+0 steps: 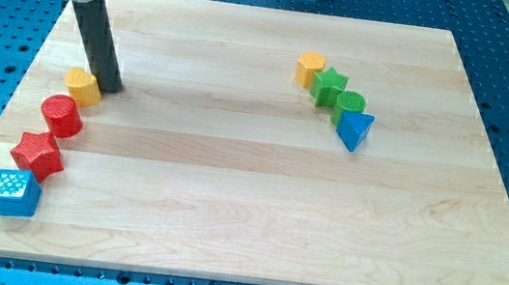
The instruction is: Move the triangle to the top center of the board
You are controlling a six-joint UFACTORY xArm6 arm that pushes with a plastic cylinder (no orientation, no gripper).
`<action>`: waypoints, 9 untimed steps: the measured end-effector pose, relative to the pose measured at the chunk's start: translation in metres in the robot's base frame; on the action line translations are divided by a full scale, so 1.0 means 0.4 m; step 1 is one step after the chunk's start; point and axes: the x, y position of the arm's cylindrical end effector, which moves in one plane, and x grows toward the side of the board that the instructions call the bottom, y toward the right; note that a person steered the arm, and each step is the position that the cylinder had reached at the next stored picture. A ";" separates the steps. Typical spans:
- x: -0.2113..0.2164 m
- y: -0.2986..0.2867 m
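Observation:
The blue triangle [354,130] lies right of the board's middle, at the lower end of a diagonal row with a green round block [350,104], a green star [330,84] and a yellow hexagon [309,68]. My tip [110,86] rests on the board at the view's left, touching or just beside the right side of a yellow block [82,86]. The tip is far left of the triangle.
Below the yellow block a red cylinder [62,115], a red star [37,154] and a blue cube [14,193] run down toward the bottom left corner. The wooden board [229,188] sits on a blue perforated table.

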 end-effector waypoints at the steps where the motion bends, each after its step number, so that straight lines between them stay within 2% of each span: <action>1: -0.006 0.038; 2: -0.002 0.176; 3: 0.120 0.345; 4: 0.296 0.587; 5: 0.303 0.834; 7: 0.193 0.862; 8: 0.136 0.794; 9: 0.021 0.645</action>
